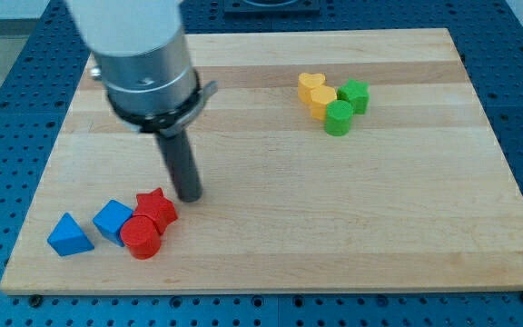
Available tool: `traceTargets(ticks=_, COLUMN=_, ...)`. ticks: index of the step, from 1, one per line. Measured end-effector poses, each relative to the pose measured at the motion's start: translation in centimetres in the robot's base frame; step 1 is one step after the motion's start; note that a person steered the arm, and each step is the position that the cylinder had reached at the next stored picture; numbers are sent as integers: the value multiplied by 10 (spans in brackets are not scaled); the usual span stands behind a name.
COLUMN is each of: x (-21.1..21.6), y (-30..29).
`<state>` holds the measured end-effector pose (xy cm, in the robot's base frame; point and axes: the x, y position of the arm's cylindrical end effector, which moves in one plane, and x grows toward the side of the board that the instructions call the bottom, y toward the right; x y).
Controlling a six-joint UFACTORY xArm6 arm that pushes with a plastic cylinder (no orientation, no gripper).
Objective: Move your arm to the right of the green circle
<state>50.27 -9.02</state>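
The green circle [339, 118] sits in the upper right part of the wooden board [271, 245], touching a yellow block [323, 101] at its upper left. A green star-like block [355, 95] is just above and to its right. A second yellow block, heart-like [310, 85], lies at the top left of this cluster. My tip [188, 194] is far to the view's left of the green circle, low on the board, just above and to the right of the red star [157, 208].
At lower left lie a red cylinder [141, 237], a blue cube [113, 221] and a blue triangle [69, 236]. The arm's grey body [143, 64] hangs over the board's upper left. A blue perforated table [7, 100] surrounds the board.
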Motion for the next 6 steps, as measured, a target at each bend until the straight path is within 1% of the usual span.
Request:
traceTargets(ticks=1, x=-22, y=67)
traceTargets(ticks=3, x=-69, y=223)
traceTargets(ticks=4, x=-98, y=268)
traceTargets(ticks=5, x=-114, y=261)
traceTargets(ticks=6, x=-114, y=229)
